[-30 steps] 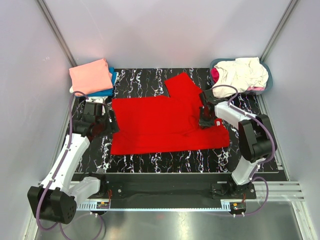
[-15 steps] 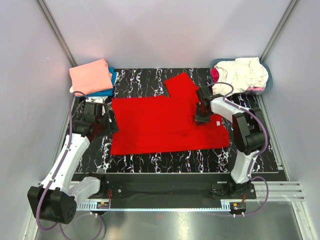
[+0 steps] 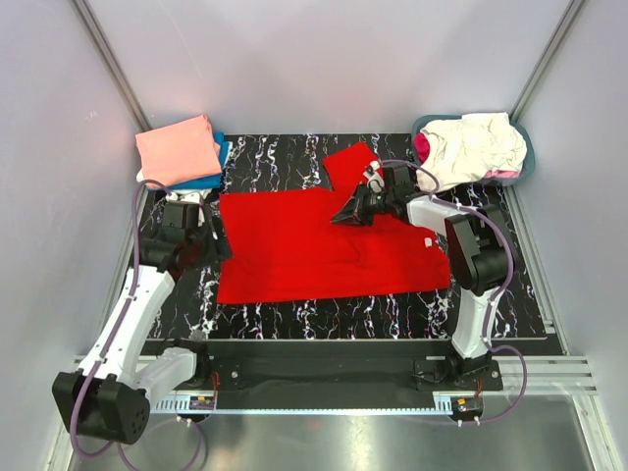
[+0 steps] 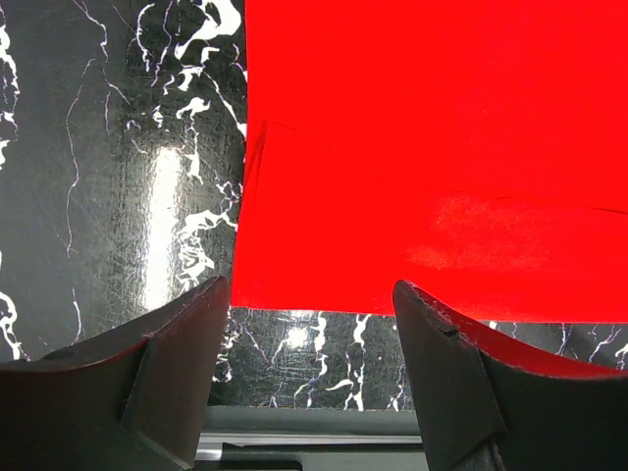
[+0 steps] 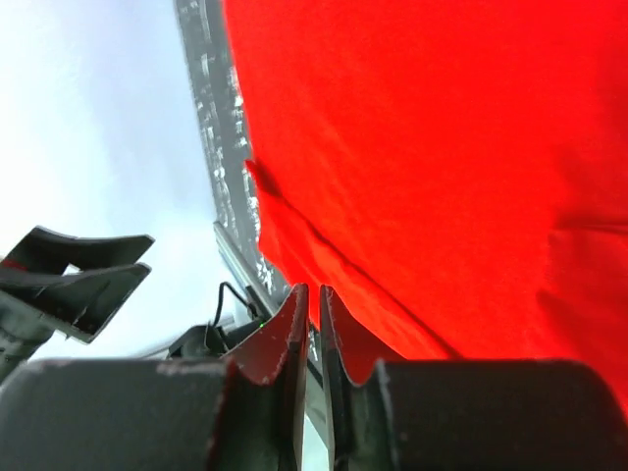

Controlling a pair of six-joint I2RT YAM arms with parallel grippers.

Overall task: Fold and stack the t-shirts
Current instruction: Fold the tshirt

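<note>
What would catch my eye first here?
The bright red t-shirt, spread flat across the middle of the black marbled table, stands out most. The right gripper is empty above it near its far sleeve, and a folded stack topped by a salmon-pink shirt sits at the far left corner.

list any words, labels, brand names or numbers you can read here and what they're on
No text can be read in any view.
The red t-shirt is plain, with no print.
The folded salmon-pink t-shirt and the basket show no lettering.
A small white patch near the red shirt's right edge may be a tag, but it is too small to read.
</note>
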